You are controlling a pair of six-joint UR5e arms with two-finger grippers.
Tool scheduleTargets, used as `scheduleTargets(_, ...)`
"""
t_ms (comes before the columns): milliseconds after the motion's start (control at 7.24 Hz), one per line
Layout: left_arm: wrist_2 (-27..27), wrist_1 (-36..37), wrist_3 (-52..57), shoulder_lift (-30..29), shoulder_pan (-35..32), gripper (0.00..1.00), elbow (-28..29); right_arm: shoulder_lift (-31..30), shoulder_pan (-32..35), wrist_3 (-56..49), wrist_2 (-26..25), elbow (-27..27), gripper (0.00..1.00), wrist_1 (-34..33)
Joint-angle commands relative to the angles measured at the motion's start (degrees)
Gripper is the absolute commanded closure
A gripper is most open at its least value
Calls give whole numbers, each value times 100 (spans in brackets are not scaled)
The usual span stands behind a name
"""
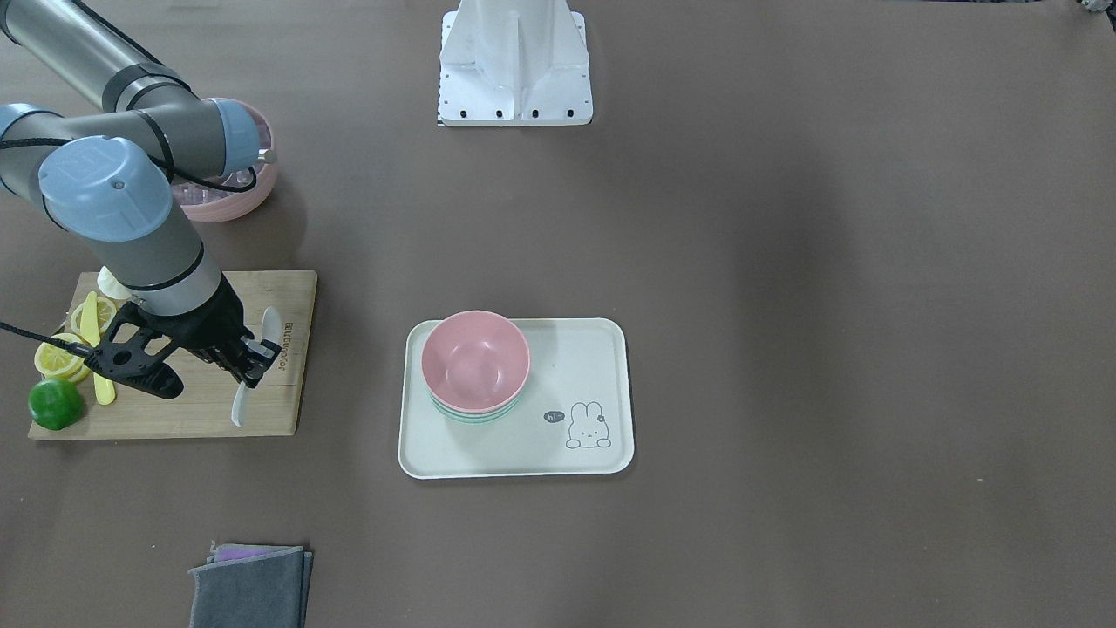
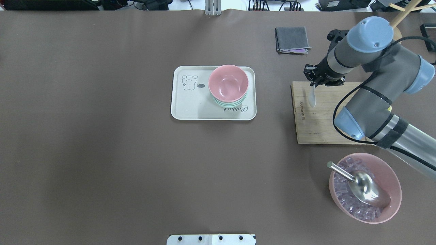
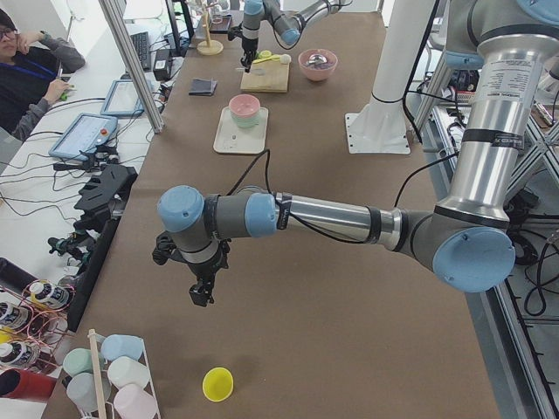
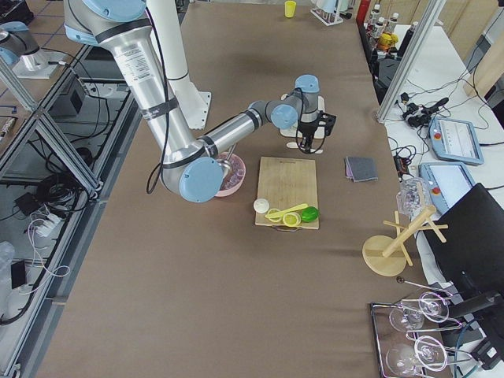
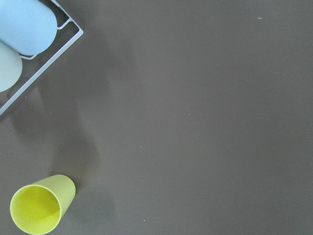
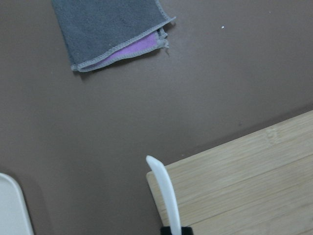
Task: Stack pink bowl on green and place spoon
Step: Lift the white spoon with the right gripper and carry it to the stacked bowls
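Note:
The pink bowl (image 1: 475, 362) sits nested on the green bowl (image 1: 475, 418) at the left of the cream tray (image 1: 523, 453); the stack also shows in the overhead view (image 2: 227, 83). My right gripper (image 1: 255, 356) is shut on the white spoon (image 1: 239, 406) and holds it over the wooden cutting board (image 1: 209, 410), well away from the tray. The spoon also shows in the overhead view (image 2: 312, 98) and the right wrist view (image 6: 166, 191). My left gripper (image 3: 203, 292) hangs over bare table far from the tray; I cannot tell whether it is open or shut.
Lemon slices (image 1: 61, 358) and a lime (image 1: 55, 404) lie on the board. A large pink bowl of ice with a metal scoop (image 2: 364, 187) stands near the right arm. A grey cloth (image 2: 292, 40) lies beyond the board. A yellow cup (image 5: 39, 208) lies under the left wrist.

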Motion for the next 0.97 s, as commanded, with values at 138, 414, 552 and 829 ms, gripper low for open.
scheduleTargets(138,-1,-19,-24,355,-23,1,-296,984,-172,697,-40,-53,100,-964)
scheduleTargets(414,-10,-19,-60,514,-15,1,-473,1913,-312,1257,-303,-988,100,-1028)
scheduleTargets(552,-10,-19,-60,531,-15,1,-473,2380,-348,1400,-382,-1507,100,-1028)
scheduleTargets(829,-10,-19,-68,532,3,1,-438,2603,-523,1559,-392,-1662,100,-1010)
